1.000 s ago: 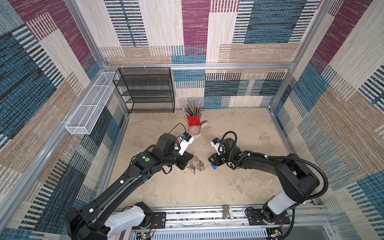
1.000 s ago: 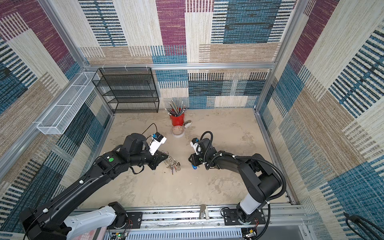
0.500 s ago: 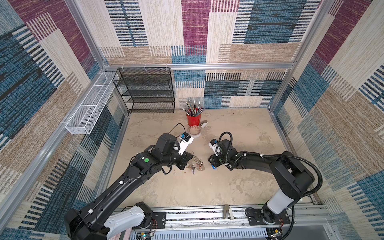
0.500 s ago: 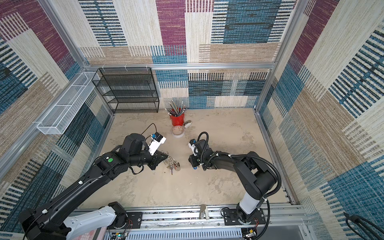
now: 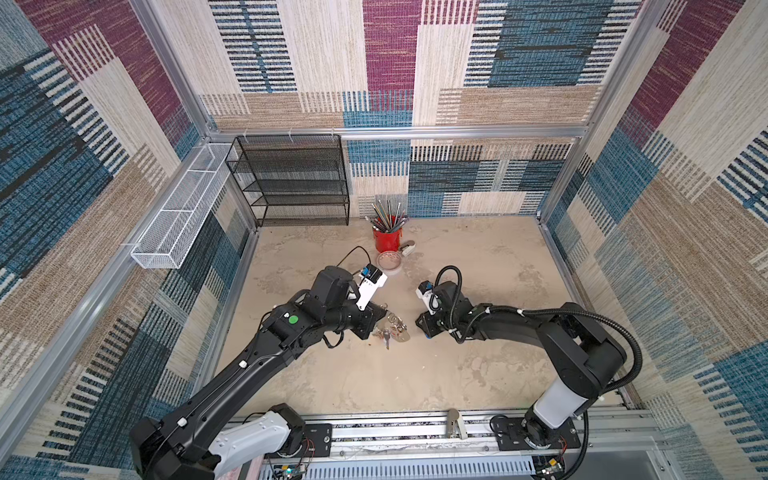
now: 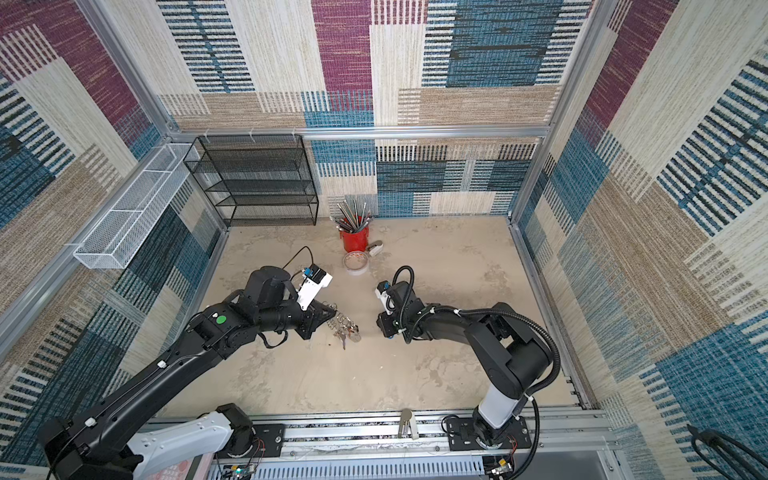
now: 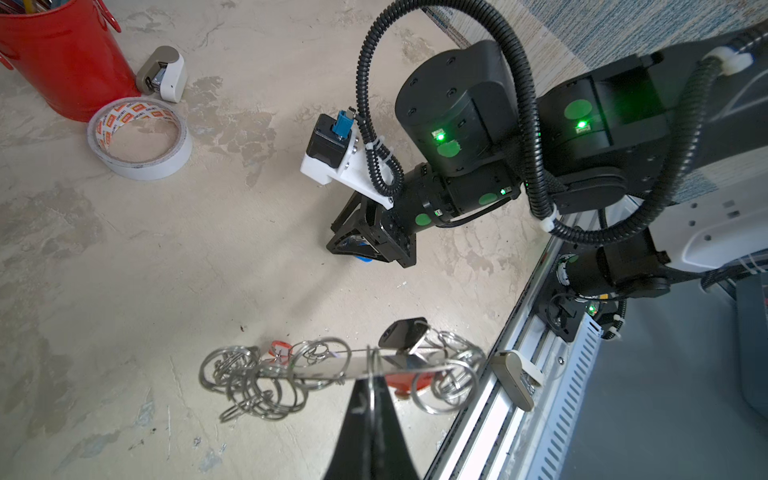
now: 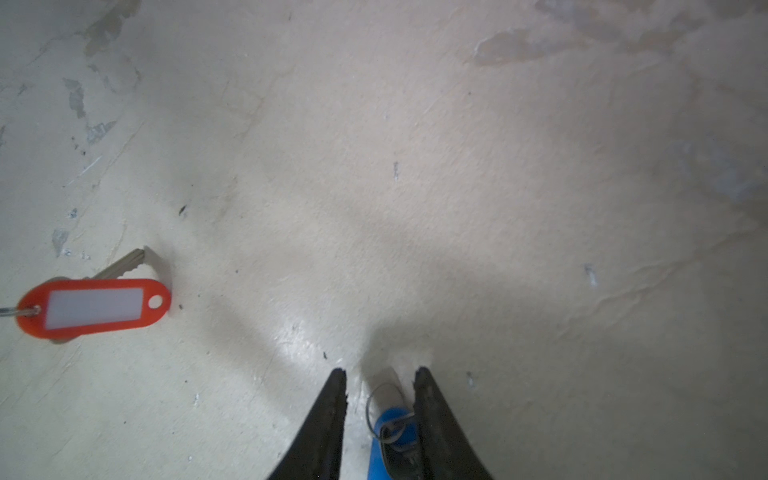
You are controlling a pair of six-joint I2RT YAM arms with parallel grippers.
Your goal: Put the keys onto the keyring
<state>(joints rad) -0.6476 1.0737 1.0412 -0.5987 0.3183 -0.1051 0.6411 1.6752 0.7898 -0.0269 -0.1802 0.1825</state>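
Observation:
My left gripper is shut on the keyring, a flat gray plate seen edge-on with many silver rings along it. It holds the plate just above the table, near the middle in both top views. A black-tagged key sits on the plate. The red-tagged key lies on the table by the plate. My right gripper is down on the table, open. The blue-tagged key lies between its fingers. One finger touches the tag and the other stands apart from it.
A red can of pencils, a tape roll and a small white-and-gray gadget stand behind the arms. A black wire shelf stands at the back left and a white wire basket hangs on the left wall. A metal rail runs along the front.
The right gripper has shifted slightly left toward the keyring and its jaws have narrowed around the blue-tagged key. The left arm and the keyring have stayed put.

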